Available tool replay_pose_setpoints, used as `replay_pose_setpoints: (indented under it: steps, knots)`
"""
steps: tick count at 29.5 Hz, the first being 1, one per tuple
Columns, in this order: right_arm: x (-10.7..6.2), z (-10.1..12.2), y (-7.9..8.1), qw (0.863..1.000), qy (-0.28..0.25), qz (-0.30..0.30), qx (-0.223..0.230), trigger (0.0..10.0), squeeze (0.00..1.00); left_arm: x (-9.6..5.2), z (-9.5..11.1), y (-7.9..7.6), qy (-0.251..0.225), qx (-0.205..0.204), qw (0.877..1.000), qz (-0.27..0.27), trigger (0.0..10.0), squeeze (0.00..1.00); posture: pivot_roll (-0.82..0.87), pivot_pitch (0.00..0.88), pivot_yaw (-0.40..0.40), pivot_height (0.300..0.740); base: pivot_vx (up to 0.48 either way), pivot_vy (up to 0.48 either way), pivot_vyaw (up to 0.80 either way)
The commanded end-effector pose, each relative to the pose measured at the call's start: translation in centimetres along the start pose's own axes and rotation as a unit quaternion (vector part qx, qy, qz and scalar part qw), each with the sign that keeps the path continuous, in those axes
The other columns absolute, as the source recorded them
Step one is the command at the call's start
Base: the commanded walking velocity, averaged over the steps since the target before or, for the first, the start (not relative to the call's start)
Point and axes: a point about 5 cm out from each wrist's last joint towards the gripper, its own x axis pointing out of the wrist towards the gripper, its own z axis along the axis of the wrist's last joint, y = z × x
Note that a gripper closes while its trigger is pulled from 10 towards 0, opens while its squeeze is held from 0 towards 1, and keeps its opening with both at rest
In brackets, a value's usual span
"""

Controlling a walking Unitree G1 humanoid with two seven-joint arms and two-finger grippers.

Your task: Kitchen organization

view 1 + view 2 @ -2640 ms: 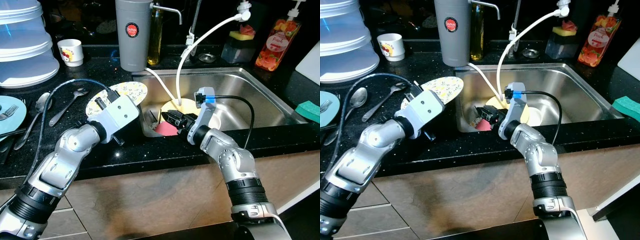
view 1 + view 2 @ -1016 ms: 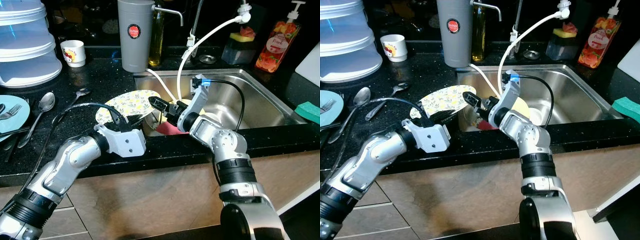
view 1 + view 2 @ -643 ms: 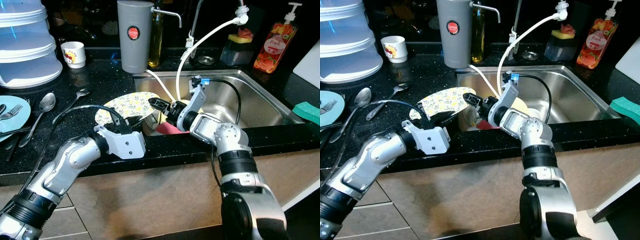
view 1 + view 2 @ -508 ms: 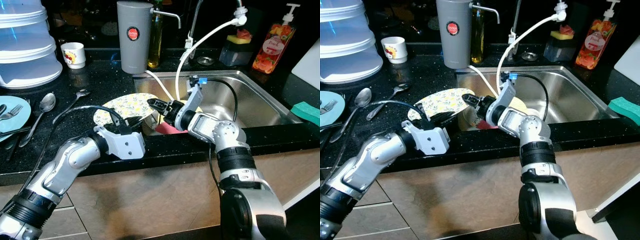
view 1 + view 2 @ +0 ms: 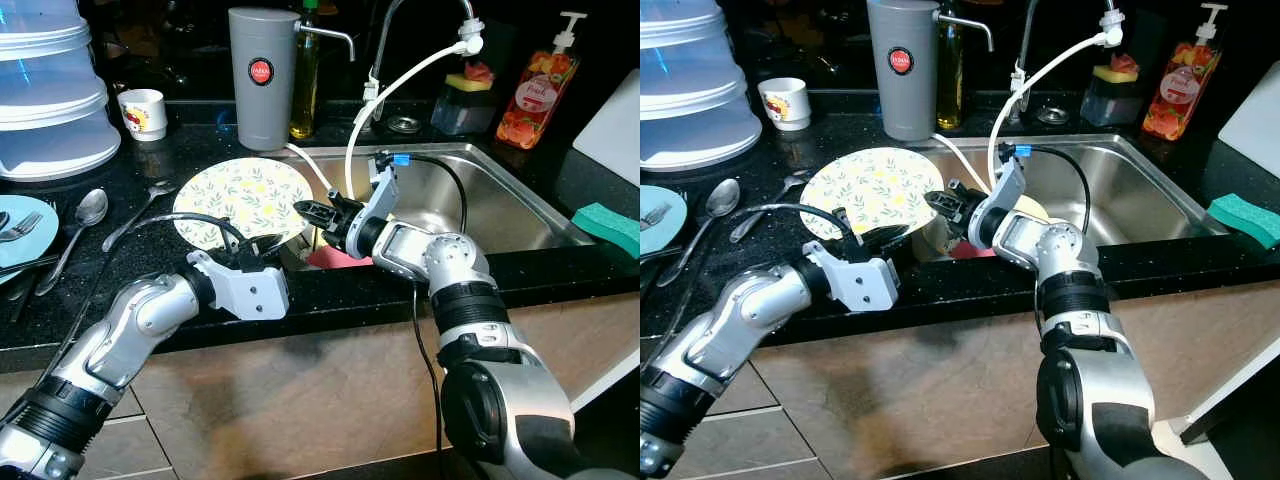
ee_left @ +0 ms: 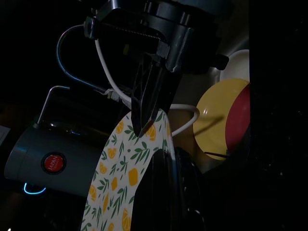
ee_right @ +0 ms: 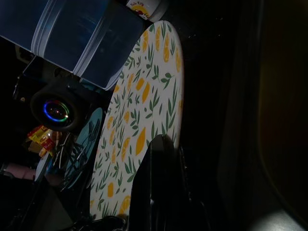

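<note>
A round plate with a lemon-and-leaf pattern (image 5: 240, 196) stands tilted up over the black counter, just left of the steel sink (image 5: 505, 205). My left gripper (image 5: 256, 244) is shut on its lower rim. At the plate's right edge my right gripper (image 5: 311, 212) reaches over from the sink side and is also shut on it. In the left wrist view the right gripper's fingers (image 6: 150, 91) pinch the plate (image 6: 118, 185) at its rim. The right wrist view looks along the plate's patterned face (image 7: 144, 115).
In the sink lie a yellow plate (image 6: 219, 126) and a red item (image 5: 335, 258), with a white hose (image 5: 400, 85) hanging in. A grey jug (image 5: 262, 75), white cup (image 5: 143, 110), stacked clear containers (image 5: 50, 90), spoons (image 5: 85, 212) and a blue plate (image 5: 20, 228) stand left; a green sponge (image 5: 608, 222) lies right.
The patterned plate has swung from nearly flat to tilted up, facing me. My right gripper moved left out of the sink and closed on the plate's right edge.
</note>
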Motion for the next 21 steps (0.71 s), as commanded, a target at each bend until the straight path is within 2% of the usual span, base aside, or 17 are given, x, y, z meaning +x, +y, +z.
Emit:
replay_pose_setpoints:
  steps: [1,2,3,6,9,10,11,12,16,19,20,21]
  knots:
    - [-0.3,-1.6,-2.3,0.998,0.038,-0.057,0.009,0.0,0.0,-0.1,-0.5,-1.5,0.006,-0.014,1.0,-0.025,0.0,0.0,0.1,0.111,-0.065,0.74,0.0,0.0,0.0]
    - [-0.4,-0.9,-2.4,0.998,0.009,-0.061,0.016,0.0,0.0,-0.1,-1.0,-1.0,0.024,-0.023,0.999,-0.001,10.0,1.0,0.1,0.108,-0.063,0.74,0.0,0.0,0.0]
    - [-0.4,-0.9,-2.4,0.998,0.009,-0.061,0.016,0.0,0.0,-0.1,-1.0,-1.0,0.024,-0.023,0.999,-0.001,10.0,1.0,0.1,0.108,-0.063,0.74,0.0,0.0,0.0]
    - [-0.8,0.8,-2.8,0.995,-0.06,-0.073,0.035,0.0,0.0,-0.2,-1.9,0.0,0.06,-0.049,0.996,0.046,10.0,1.0,0.1,0.106,-0.065,0.74,0.0,0.0,0.0]
    - [-1.2,1.8,-3.1,0.99,-0.107,-0.08,0.051,0.0,0.0,-0.5,-2.4,0.4,0.076,-0.064,0.992,0.073,10.0,1.0,0.1,0.106,-0.064,0.74,0.0,0.0,0.0]
    - [-1.2,1.8,-3.1,0.99,-0.107,-0.08,0.051,0.0,0.0,-0.5,-2.4,0.4,0.076,-0.064,0.992,0.073,10.0,1.0,0.1,0.106,-0.064,0.74,0.0,0.0,0.0]
    - [-1.5,2.3,-3.5,0.984,-0.135,-0.087,0.071,0.0,0.0,-0.7,-2.8,0.5,0.089,-0.058,0.991,0.079,10.0,0.62,0.11,0.104,-0.063,0.74,0.0,0.0,0.0]
    - [-1.7,2.5,-3.7,0.982,-0.148,-0.088,0.078,0.0,0.0,-0.9,-2.9,0.5,0.093,-0.06,0.99,0.083,10.0,0.0,0.11,0.104,-0.062,0.74,0.0,0.0,0.0]
    - [-2.1,3.1,-4.0,0.974,-0.18,-0.091,0.103,0.0,0.0,-1.0,-3.0,0.8,0.095,-0.068,0.988,0.101,10.0,0.0,0.11,0.103,-0.06,0.74,0.0,0.0,0.0]
    - [-2.9,4.4,-4.4,0.959,-0.234,-0.095,0.127,0.0,0.0,-1.0,-2.8,1.5,0.092,-0.095,0.982,0.137,10.0,0.0,0.11,0.103,-0.056,0.74,0.0,0.0,0.0]
    - [-2.9,4.4,-4.4,0.959,-0.234,-0.095,0.127,0.0,0.0,-1.0,-2.8,1.5,0.092,-0.095,0.982,0.137,10.0,0.0,0.11,0.103,-0.056,0.74,0.0,0.0,0.0]
    - [-3.9,6.0,-4.8,0.941,-0.29,-0.109,0.133,0.0,0.0,-0.9,-3.0,2.4,0.095,-0.142,0.969,0.181,10.0,0.0,0.11,0.103,-0.056,0.74,0.0,0.0,0.0]
